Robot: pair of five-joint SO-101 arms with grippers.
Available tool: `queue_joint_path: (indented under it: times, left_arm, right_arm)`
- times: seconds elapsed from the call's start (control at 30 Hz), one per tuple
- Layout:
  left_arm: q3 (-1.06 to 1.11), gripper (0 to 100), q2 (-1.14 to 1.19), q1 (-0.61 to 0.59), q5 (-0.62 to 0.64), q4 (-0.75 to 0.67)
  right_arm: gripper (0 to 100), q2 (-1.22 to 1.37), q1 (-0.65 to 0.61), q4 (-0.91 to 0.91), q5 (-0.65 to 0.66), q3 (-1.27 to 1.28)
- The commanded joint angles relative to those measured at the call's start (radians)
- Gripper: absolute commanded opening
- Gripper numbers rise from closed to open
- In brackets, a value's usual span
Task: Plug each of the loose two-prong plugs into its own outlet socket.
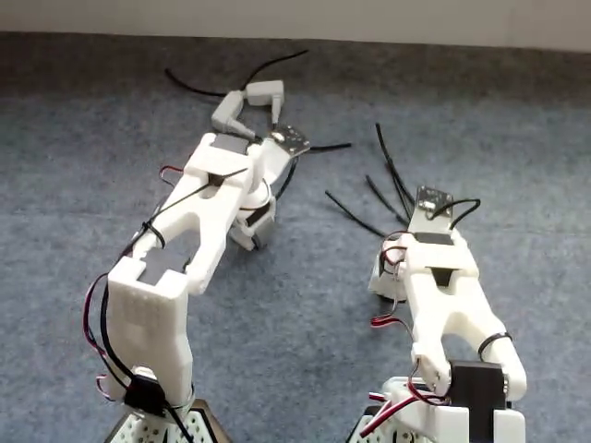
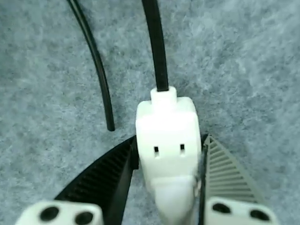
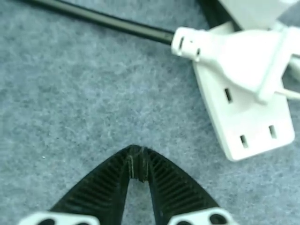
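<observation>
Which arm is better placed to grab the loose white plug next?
Right: the right gripper, jaws shut and empty, faces the white two-prong plug lying on the white socket block. The left gripper is closing on a white corded socket.

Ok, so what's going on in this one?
It's a plug-and-socket job on a grey table. The left gripper is closing on a white outlet socket with a black cord, and its two slots face the wrist camera. The right gripper is shut and empty, just short of a white two-prong plug. That plug lies across a second socket block and is not inserted. Some plugs at the back are already plugged in.
</observation>
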Motion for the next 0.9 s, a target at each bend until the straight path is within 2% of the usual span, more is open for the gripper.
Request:
queue_joint_path:
  times: [0.0,0.07,0.1,0.23,0.3,0.57,0.87]
  left_arm:
    - [-0.039,7,0.010,0.024,0.009,-0.025]
    - [-0.093,0,0.012,0.033,0.011,-0.018]
    - [-0.125,2,0.012,0.033,0.025,-0.015]
    - [-0.323,2,0.018,0.002,0.275,0.031]
    - [-0.458,2,0.022,-0.016,0.328,0.063]
    - [-0.799,3,0.117,-0.041,0.330,0.087]
    - [-1.098,8,0.558,-0.107,0.338,0.021]
  right_arm:
    - [1.5,-0.021,0.005,-0.022,-0.002,0.001]
    - [1.5,-0.021,0.005,-0.022,-0.002,0.001]
    - [1.5,-0.021,0.005,-0.022,-0.002,0.001]
    - [1.5,-0.021,0.005,-0.022,-0.002,0.001]
    - [1.5,-0.021,0.005,-0.022,-0.002,0.001]
    - [1.6,-0.021,0.005,-0.022,-0.005,0.001]
    - [1.9,-0.021,0.005,-0.022,-0.009,0.001]
